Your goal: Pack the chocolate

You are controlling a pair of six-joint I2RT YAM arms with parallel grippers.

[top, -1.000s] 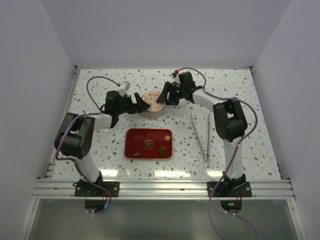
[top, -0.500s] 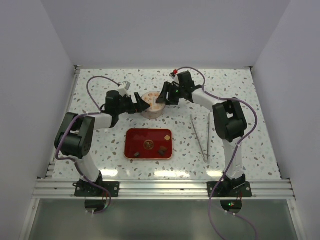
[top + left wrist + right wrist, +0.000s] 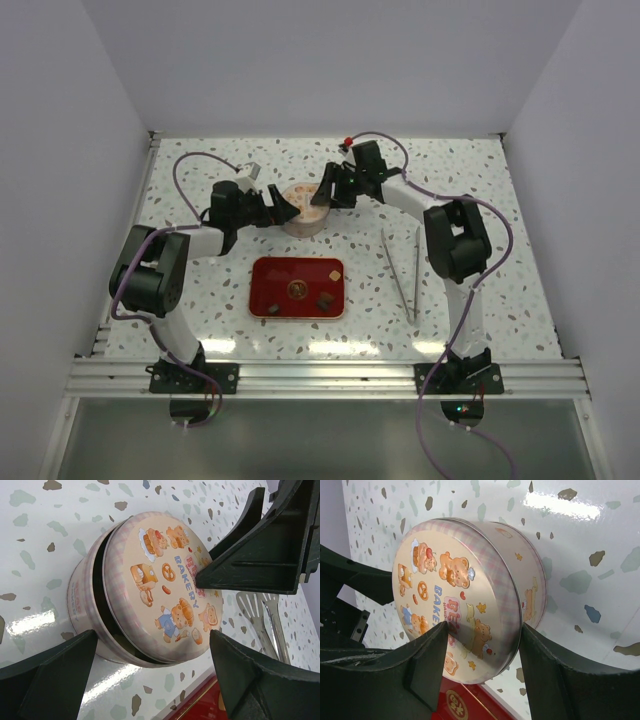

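The chocolate (image 3: 325,300) lies as a few small brown pieces on the red tray (image 3: 280,272). The round tin (image 3: 303,212) with a bear-print lid (image 3: 165,580) stands behind the tray. My right gripper (image 3: 322,197) is part open at the lid (image 3: 445,580), one finger on its top face and the other on its rim (image 3: 484,630). The lid sits tilted, with a dark gap on one side. My left gripper (image 3: 280,212) is open, its fingertips by the tin's near wall (image 3: 153,635). The inside of the tin is hidden.
Long metal tweezers (image 3: 400,272) lie right of the tray, and they also show in the left wrist view (image 3: 265,615). A corner of the red tray shows in both wrist views (image 3: 200,710) (image 3: 470,705). White walls close in the speckled table (image 3: 500,200).
My right gripper has shifted slightly back and left at the tin's lid. The left gripper, tray and chocolate have not moved.
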